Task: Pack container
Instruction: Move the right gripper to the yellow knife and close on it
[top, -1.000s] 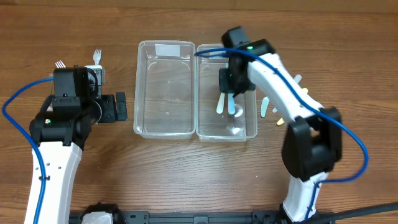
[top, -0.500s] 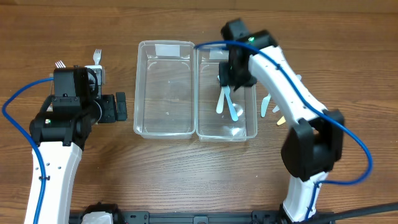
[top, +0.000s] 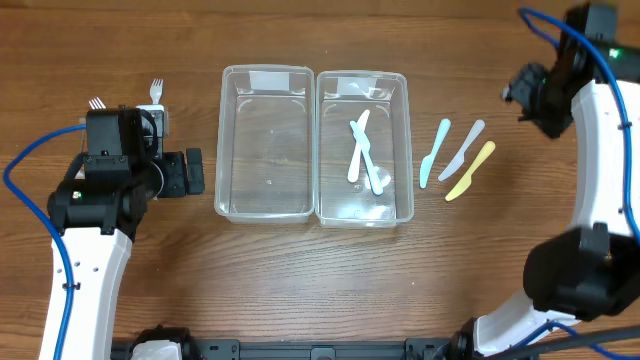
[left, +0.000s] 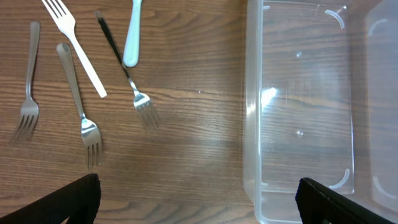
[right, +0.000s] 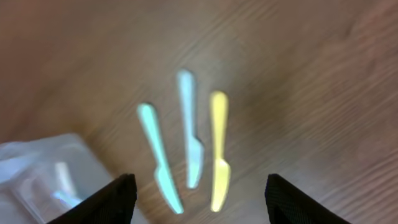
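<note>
The right gripper (top: 530, 95) hangs with jaws wide and empty. In the overhead view, three knives lie on the table at its 8 o'clock, just beside the right container (top: 411, 150). They are the teal knife (top: 434, 152), pale knife (top: 461, 151) and yellow knife (top: 470, 170), each running roughly 1-to-7 o'clock. The right arm is clearly nearer. The left gripper (top: 192, 172), also wide and empty, sits at 9 o'clock of the left container (top: 221, 140), near the forks (left: 76, 93).

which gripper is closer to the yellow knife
Right. In the overhead view the right gripper is just up and right of the yellow knife; the left gripper is far off at the opposite side, beside the forks.
</note>
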